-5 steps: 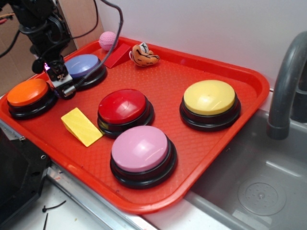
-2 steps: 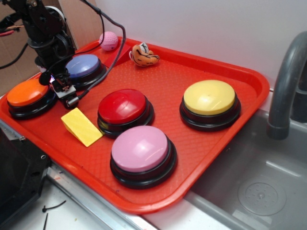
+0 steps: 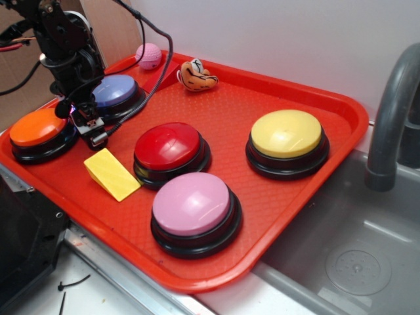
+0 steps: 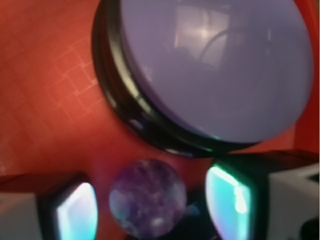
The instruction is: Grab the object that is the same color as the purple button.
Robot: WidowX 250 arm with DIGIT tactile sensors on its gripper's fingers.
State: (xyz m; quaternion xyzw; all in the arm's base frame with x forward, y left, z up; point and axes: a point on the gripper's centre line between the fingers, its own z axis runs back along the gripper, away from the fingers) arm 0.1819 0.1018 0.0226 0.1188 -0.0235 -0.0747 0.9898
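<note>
- Closing remains: your gripper (image 4: 152, 210) is spread open around the purple ball (image 4: 148, 198), pads apart from it.
- Purple button (image 4: 215, 65) sits just beyond; lift undone.

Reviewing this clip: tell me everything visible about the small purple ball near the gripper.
The purple ball shows only in the wrist view: a small, glossy, marbled dark-purple sphere with lighter veins, glass- or stone-like. It lies on the red tray just below the purple button, apart from its black base. It sits between the two fingers, with gaps on both sides. In the exterior view the gripper hides it.
</note>
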